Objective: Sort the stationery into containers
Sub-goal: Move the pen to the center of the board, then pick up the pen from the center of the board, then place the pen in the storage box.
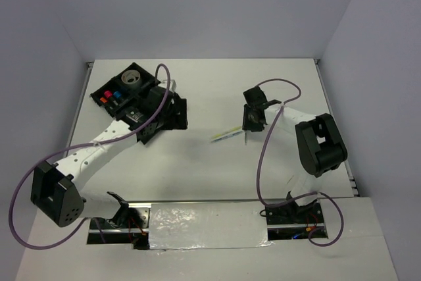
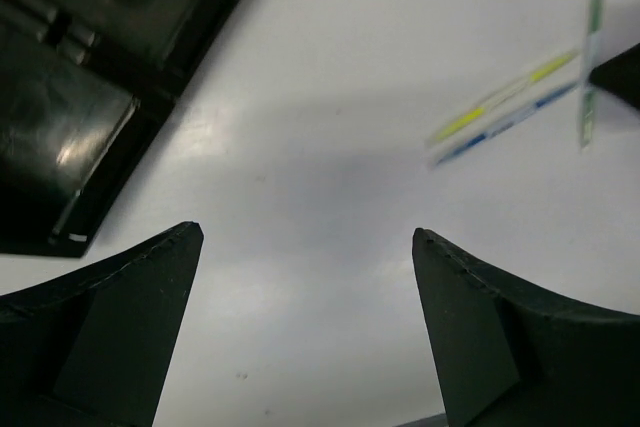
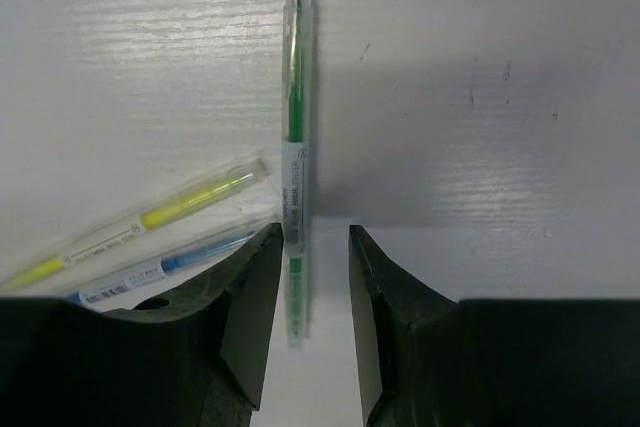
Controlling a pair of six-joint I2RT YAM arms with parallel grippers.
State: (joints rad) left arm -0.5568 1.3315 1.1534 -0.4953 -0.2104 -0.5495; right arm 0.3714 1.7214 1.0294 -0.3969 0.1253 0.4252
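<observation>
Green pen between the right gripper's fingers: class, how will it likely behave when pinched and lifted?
The green pen looks thin and straight, so probably stiff and light. Its clear glossy barrel may slip, and the right gripper straddles it toward one end, so it could tilt. Being slim and round, it would likely roll on the table if nudged.

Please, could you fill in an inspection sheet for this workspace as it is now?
Surface: white table.
Job's things: black tray at the far left holds a tape roll and highlighters; green pen, yellow pen and blue pen are outside it.
Clutter: nothing seen.
Tools: left tool wide open, empty, beside the tray; right tool astride the green pen, grip not certain.
Cables: left cable and right cable, purple, loop away from the pens.
Surroundings: plain pale walls.
</observation>
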